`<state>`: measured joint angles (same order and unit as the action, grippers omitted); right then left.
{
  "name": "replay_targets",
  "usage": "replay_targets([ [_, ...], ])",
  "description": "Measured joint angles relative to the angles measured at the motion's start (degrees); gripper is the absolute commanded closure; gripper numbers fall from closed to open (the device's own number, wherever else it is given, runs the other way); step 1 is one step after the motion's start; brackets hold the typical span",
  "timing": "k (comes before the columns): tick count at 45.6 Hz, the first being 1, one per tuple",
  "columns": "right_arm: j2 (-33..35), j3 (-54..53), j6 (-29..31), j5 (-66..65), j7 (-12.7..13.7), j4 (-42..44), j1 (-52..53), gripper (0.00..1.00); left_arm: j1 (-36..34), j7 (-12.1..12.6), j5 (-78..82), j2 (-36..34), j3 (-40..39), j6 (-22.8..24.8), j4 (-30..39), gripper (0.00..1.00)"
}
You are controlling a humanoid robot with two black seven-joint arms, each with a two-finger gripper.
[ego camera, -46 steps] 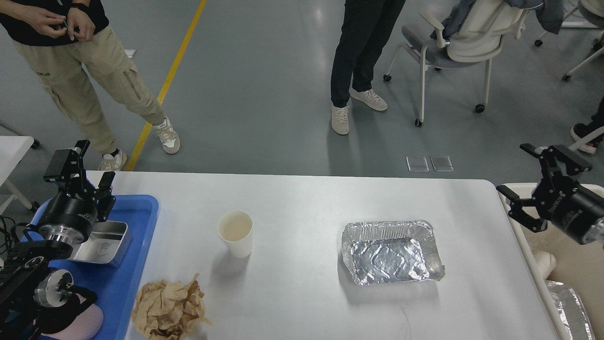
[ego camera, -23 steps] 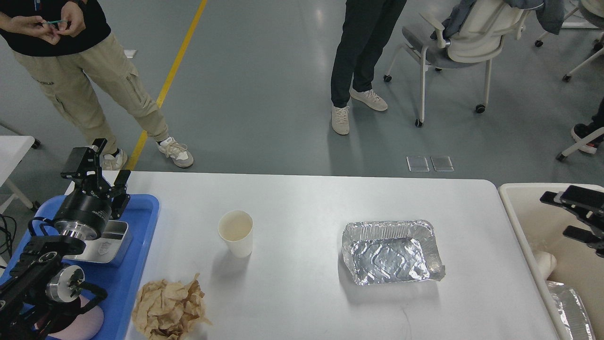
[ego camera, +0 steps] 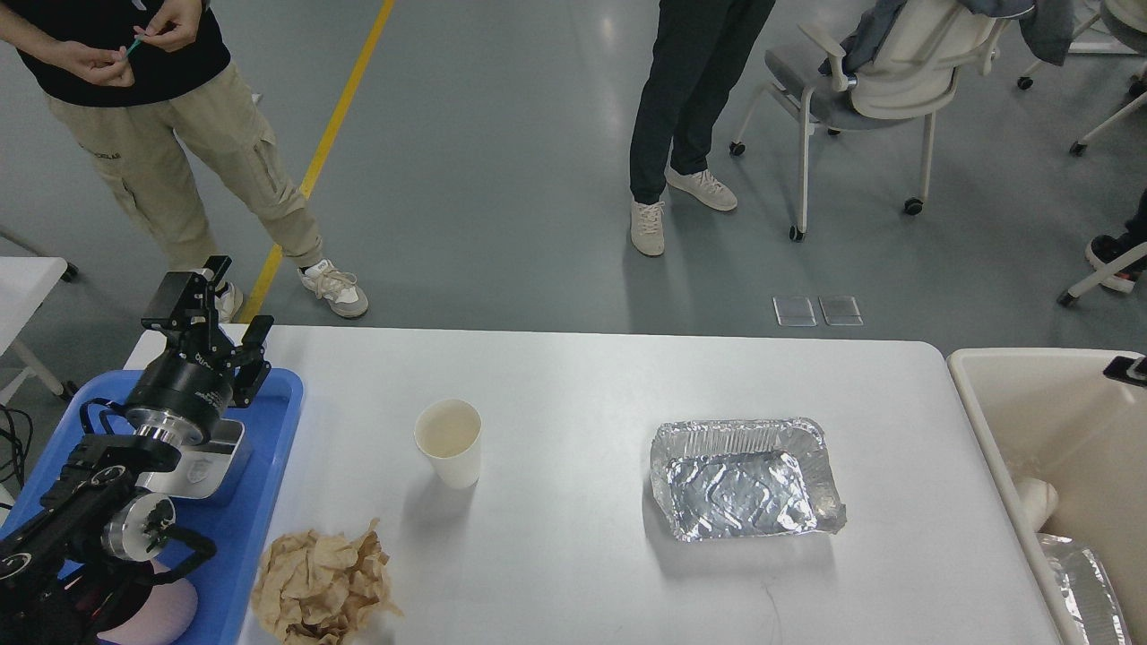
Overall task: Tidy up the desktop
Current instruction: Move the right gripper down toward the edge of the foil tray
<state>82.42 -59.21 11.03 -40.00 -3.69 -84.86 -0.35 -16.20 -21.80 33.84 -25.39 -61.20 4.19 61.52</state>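
The white desktop (ego camera: 582,385) carries an upright empty paper cup (ego camera: 447,442), an empty foil tray (ego camera: 744,479) right of centre and a crumpled wad of brown paper (ego camera: 320,587) at the front left. My left gripper (ego camera: 235,303) is open and empty, held above the far end of the blue tray (ego camera: 260,502), well left of the cup. Only a small dark tip of my right gripper (ego camera: 1129,367) shows at the right edge, above the cream bin (ego camera: 995,448).
The blue tray holds a small steel box (ego camera: 211,461) and a pink item (ego camera: 157,620). The cream bin holds a foil piece (ego camera: 1080,582) and a white object (ego camera: 1035,497). Two people and an office chair (ego camera: 883,81) stand beyond the far edge.
My left gripper has drifted right and slightly forward over the blue tray. My right arm has drawn back to the right, almost out of view. The table items have not moved.
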Motion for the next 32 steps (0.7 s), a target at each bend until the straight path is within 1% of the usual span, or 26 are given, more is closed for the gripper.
replay_targets([
  [8, -0.4, 0.3, 0.9, 3.8, -0.3, 1.3, 0.0, 0.0, 0.4, 0.0, 0.0, 0.1, 0.0, 0.0, 0.0, 0.03],
  [17, -1.5, 2.8, 3.3, 1.4, -0.7, 2.3, 0.1, 0.0, 0.6, -0.1, 0.0, -0.4, 0.0, 0.0, 0.0, 0.03],
  [20, -3.5, 3.5, 4.1, -1.4, -0.9, 3.3, 0.4, 0.0, 0.6, -0.2, 0.0, -0.5, 0.0, 0.0, 0.0, 0.03],
  [24, -7.0, 3.9, 4.6, -7.7, -1.9, 5.0, 0.6, 0.0, 0.6, -0.3, 0.0, -0.5, 0.0, 0.0, 0.0, 0.03],
  [32, -16.6, 4.3, 7.6, -21.4, -5.8, 10.0, 2.6, 0.0, 0.7, -0.9, 0.0, -0.6, -0.1, 0.1, 0.0, 0.03],
])
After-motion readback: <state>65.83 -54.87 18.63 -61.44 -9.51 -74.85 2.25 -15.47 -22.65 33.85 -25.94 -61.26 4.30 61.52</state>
